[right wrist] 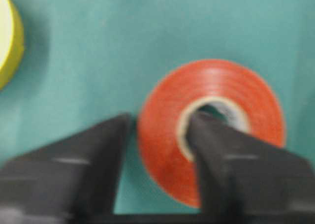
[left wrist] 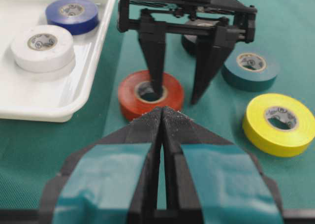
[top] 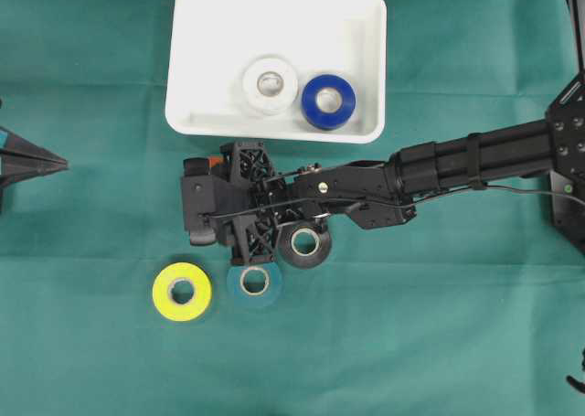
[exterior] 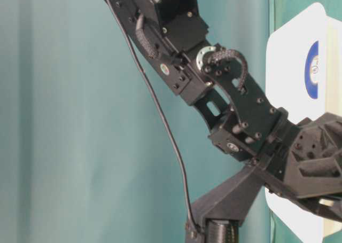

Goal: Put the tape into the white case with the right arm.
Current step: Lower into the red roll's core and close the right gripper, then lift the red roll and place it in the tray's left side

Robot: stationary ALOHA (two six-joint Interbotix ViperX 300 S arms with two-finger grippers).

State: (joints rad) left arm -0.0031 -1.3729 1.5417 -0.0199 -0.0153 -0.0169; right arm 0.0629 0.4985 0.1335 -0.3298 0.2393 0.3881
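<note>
A teal-green cloth with a fine woven texture covers the whole surface (top: 439, 343), evenly lit from above with soft shadows, and a matching green backdrop (exterior: 64, 120) rises behind it

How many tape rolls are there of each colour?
White tape: 1
Blue tape: 1
Red tape: 1
Black tape: 1
Teal tape: 1
Yellow tape: 1
Total: 6 rolls
</note>
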